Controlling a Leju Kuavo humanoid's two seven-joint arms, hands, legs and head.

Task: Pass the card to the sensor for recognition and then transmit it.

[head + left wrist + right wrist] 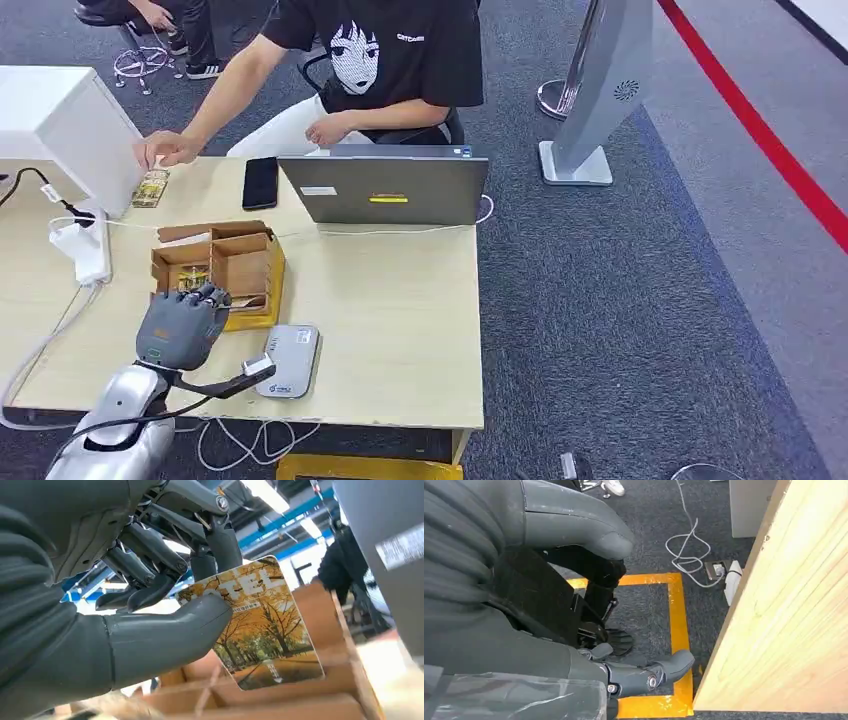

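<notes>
1. Currently the surface (400,300), a pale wooden desk, carries everything; a person (390,60) sits at its far side behind a laptop (385,190), one of their hands resting near a white box (60,125) at the far left.
2. Cardboard box (235,265) with slotted compartments sits on the near-left part of the surface; in the left wrist view its brown walls show just beneath the card.
3. Sensor (290,360), the flat grey-white reader pad, lies on the surface near the front edge, just beside the cardboard box on its near-right side.
4. Left robot hand (185,325) hovers over the near edge of the cardboard box; the sensor lies toward the robot and to its right, close by.
5. Card (260,625), printed with autumn trees, is pinched between the thumb and fingers (220,535) of the left robot hand, so that hand is clamped on the card. The card stands roughly upright above the box slots, its long axis running away from the thumb, most of its face free of the grip.
6. Right robot hand (624,670) hangs beside the surface edge over the floor, fingers loosely apart and holding nothing, well apart from the sensor.
7. Judgement: the left robot hand is plainly the nearer one; the coming move likely needs the card carried a short way right and back, then tipped flat over the sensor.
</notes>
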